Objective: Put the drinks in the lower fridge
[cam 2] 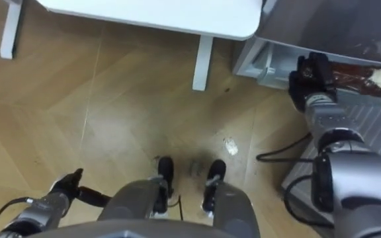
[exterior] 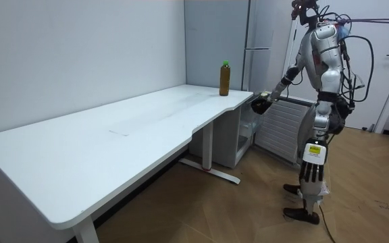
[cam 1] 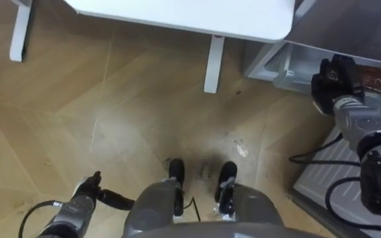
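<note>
My right hand (cam 2: 311,80) had its fingers curled round a brown bottle (cam 2: 350,75), whose long axis ran sideways out of my grip. The open lower fridge (cam 1: 266,63) lay just beside those fingers. A second bottle (exterior: 225,79) stood upright on the table (exterior: 113,135), well apart. My left hand (cam 1: 86,192) hung slack-fingered, farther still.

1 green-cap btl (exterior: 225,79), 1 pale-cap btl (cam 2: 352,75), 1 wht table (exterior: 113,135), 1 fridge (exterior: 215,40)

White table leg (cam 1: 213,63) close beside fridge (cam 1: 264,63)
</note>
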Controlling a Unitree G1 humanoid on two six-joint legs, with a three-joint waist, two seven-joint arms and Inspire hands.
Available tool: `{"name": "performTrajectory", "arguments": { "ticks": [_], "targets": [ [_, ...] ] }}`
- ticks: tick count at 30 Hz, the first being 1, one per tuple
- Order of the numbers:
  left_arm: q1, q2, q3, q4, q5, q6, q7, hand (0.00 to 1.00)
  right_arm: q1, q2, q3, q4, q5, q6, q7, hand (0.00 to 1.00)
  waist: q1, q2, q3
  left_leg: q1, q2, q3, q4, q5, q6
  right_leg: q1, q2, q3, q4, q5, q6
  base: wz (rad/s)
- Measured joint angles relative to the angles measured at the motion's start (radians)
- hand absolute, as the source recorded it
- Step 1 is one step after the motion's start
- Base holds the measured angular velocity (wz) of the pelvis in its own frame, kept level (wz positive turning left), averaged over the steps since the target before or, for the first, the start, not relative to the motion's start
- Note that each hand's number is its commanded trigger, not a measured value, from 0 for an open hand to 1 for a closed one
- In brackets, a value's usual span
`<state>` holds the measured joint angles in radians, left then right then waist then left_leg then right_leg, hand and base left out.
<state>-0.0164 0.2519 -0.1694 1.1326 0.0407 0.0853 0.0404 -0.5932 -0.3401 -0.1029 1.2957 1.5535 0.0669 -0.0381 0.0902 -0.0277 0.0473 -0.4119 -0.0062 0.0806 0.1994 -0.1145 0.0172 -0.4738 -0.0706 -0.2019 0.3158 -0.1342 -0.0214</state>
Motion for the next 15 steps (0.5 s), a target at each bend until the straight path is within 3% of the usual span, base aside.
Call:
{"name": "performTrajectory", "arguments": {
  "ticks": [3, 12, 14, 15],
  "targets": [
    [-0.004, 0.000, 0.002, 0.000, 0.007, 0.000, 0.001, 0.00, -0.058, -0.017, -0.043, 0.000, -0.009, 0.000, -0.031, 1.00, -0.006, 0.000, 0.0000, -0.052, -0.008, 0.013, 0.004, 0.012, 0.009, -0.059, -0.016, 0.000, 0.021, -0.001, 0.001, 0.03],
    [-0.004, -0.001, 0.000, 0.016, 0.008, 0.025, 0.000, 0.00, -0.099, -0.034, -0.077, -0.003, -0.010, -0.001, -0.093, 1.00, -0.002, 0.001, 0.0004, -0.112, -0.011, 0.030, 0.033, 0.025, 0.019, -0.117, -0.037, -0.013, 0.064, -0.001, 0.002, 0.07],
    [-0.004, -0.004, -0.001, 0.016, 0.010, 0.024, 0.003, 0.00, -0.112, -0.036, -0.077, -0.017, -0.011, -0.001, -0.096, 0.56, -0.001, 0.001, 0.0003, -0.136, -0.016, 0.032, 0.038, 0.034, 0.022, -0.148, -0.047, -0.006, 0.083, -0.001, 0.002, 0.00],
    [-0.004, -0.005, -0.001, 0.016, 0.011, 0.024, 0.005, 0.00, -0.115, -0.038, -0.076, -0.022, -0.012, -0.001, -0.100, 0.00, 0.000, 0.001, 0.0003, -0.141, -0.017, 0.032, 0.038, 0.037, 0.022, -0.156, -0.050, -0.004, 0.087, -0.001, 0.002, 0.04]
  ]
}}
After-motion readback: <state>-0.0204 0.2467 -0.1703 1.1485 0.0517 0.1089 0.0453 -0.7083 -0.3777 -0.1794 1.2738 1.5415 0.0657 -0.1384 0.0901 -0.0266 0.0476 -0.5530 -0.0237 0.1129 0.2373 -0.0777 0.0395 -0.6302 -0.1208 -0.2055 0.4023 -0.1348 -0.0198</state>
